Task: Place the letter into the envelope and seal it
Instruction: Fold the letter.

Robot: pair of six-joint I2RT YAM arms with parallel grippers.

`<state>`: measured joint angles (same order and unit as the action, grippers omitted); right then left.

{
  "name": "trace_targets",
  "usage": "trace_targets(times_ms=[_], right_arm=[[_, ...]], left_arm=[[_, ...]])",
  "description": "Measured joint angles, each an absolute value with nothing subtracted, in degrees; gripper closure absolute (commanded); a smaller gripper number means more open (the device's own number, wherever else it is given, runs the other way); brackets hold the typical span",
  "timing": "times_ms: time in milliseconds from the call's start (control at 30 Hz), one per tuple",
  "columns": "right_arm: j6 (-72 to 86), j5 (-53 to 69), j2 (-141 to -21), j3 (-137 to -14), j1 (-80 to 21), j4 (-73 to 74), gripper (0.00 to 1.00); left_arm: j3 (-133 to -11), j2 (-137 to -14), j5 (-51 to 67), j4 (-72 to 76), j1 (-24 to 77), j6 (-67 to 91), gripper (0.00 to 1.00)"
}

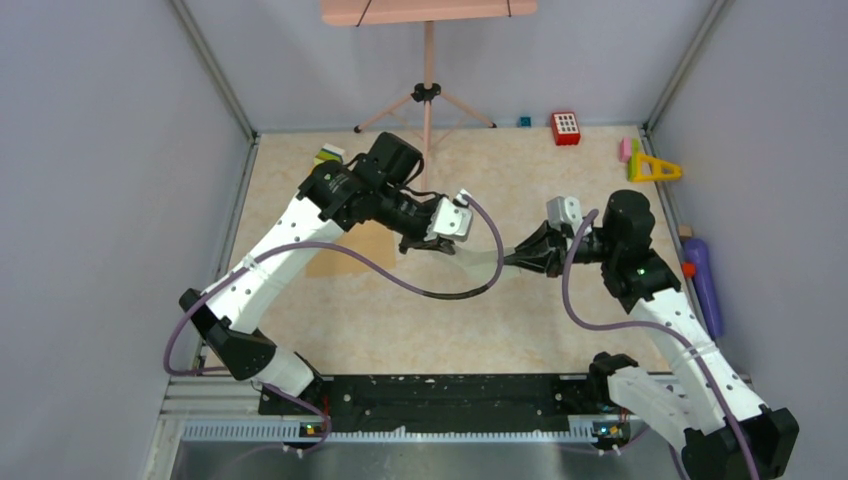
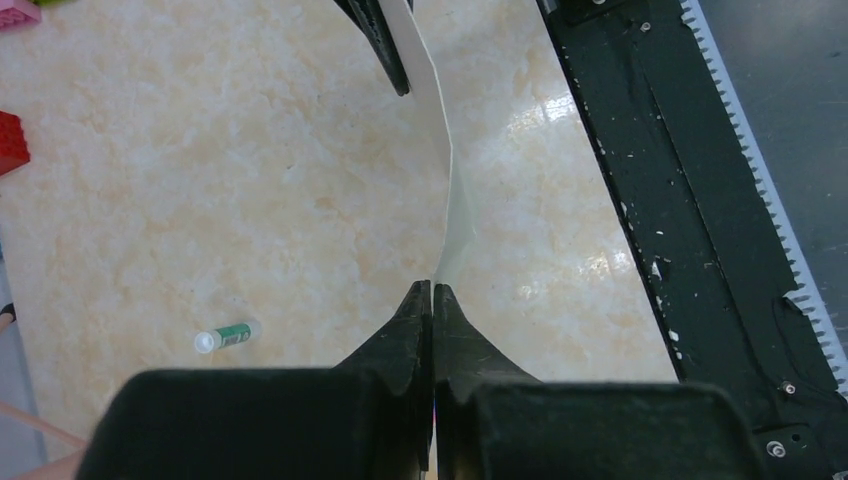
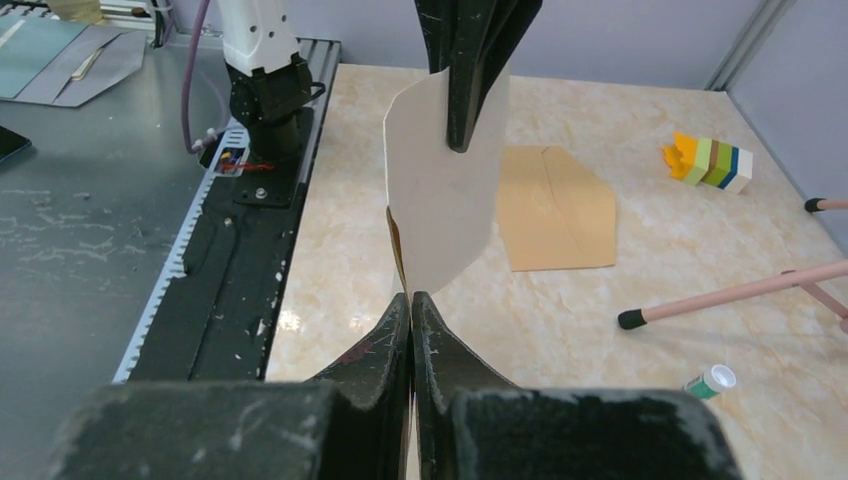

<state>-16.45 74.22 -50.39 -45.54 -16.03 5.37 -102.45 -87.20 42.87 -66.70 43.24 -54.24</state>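
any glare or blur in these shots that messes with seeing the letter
Left wrist: bright glare patches on the table right beside the letter, whose edge reads clearly; the left gripper body at the bottom is soft. Right wrist: one small glare spot near the black rail, letter and envelope sharp. Top view: even light, no glare.

a robot lab cell: grey panel walls fence a marble-look table, with a tripod and toy blocks.
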Motion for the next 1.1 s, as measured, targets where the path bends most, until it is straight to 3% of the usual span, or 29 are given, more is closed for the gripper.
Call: trace_targets(times_ms=[33, 67, 167, 300, 533, 1100], right_arm=[[-16.5, 73.9, -50.4, -45.5, -16.0, 5.3, 1.0], [-16.5, 73.5, -50.4, -45.5, -16.0, 5.3, 0.9], [-16.2, 71.8, -50.4, -45.5, -16.0, 4.7, 0.43], [-15.2, 67.5, -50.4, -45.4, -15.9, 2.1, 0.19], [-15.5, 60.4, -50.3, -45.4, -15.9, 0.2, 0.07], [-16.1, 64.8, -50.5, -41.7, -16.0, -4.6, 0.1]], left_arm=[[-102.5, -87.2, 42.9, -67.1, 43.3, -54.4, 1.0], [-102.5, -87.2, 42.9, -67.6, 43.3, -54.5, 1.0], [-102.5, -87.2, 42.9, -68.1, 43.3, -54.9, 1.0], [-102.4, -87.1, 42.8, -68.1, 43.4, -55.0, 1.0], [-97.5, -84.8, 40.4, -63.4, 43.4, -51.4, 1.0], [-91.4, -83.0, 34.5, -42.7, 42.5, -30.9, 1.0]])
